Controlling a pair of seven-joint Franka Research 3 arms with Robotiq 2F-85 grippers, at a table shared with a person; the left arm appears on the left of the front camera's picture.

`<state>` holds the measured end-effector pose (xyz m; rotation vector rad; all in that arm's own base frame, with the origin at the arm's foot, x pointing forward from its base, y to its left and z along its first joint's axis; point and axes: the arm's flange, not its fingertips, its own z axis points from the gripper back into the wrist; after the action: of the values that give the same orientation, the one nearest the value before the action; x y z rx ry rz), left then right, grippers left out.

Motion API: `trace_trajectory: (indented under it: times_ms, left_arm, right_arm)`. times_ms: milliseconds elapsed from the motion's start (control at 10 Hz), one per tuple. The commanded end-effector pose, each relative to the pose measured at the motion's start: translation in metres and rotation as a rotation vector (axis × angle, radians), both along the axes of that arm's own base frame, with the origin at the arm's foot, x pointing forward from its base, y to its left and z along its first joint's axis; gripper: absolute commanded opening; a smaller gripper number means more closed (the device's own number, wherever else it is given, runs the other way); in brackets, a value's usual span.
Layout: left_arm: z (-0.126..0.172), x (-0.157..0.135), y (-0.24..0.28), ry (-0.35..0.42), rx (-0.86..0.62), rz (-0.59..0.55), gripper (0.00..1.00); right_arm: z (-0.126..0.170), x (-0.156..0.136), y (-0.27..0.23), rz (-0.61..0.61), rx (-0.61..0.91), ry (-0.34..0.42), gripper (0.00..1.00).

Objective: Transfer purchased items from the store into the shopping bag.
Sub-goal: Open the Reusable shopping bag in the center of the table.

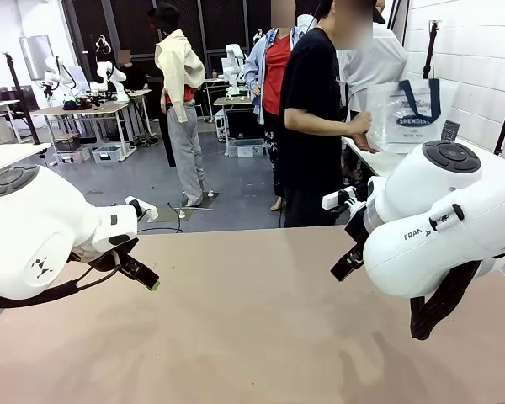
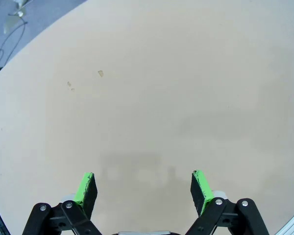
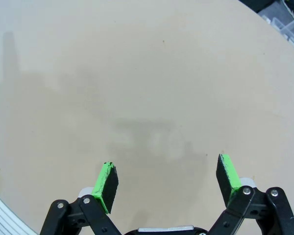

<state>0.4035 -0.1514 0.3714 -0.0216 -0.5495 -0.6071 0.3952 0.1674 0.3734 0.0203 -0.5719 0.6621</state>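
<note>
Translucent frosted plastic shopping bag [image 1: 401, 118] with navy strap handles hangs at a person's hand [image 1: 364, 139], far right, beyond the tan table [image 1: 252, 337]. Over the table, the left gripper [image 2: 143, 180] and right gripper [image 3: 166, 166] hover spread wide, holding nothing. The limp bag may sag shut once set down, or an arm may bump that hand.

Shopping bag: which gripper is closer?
Right. The right gripper hangs over the right side of the table, nearer the shopping bag the person holds beyond it; the left gripper is at the opposite side.
</note>
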Motion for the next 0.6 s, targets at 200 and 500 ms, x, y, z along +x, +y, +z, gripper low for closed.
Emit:
trace_trajectory:
  times_ms: [200,500]
  left_arm:
    - [0.0000,0.0002,0.0006,0.000,0.000,0.001,1.00]
    - [0.0000,0.0002,0.0006,0.000,0.000,0.001,1.00]
  right_arm:
    - [0.0000,0.0000,-0.0001,0.000,0.000,0.000,1.00]
    - [0.0000,0.0000,-0.0001,0.000,0.000,0.000,1.00]
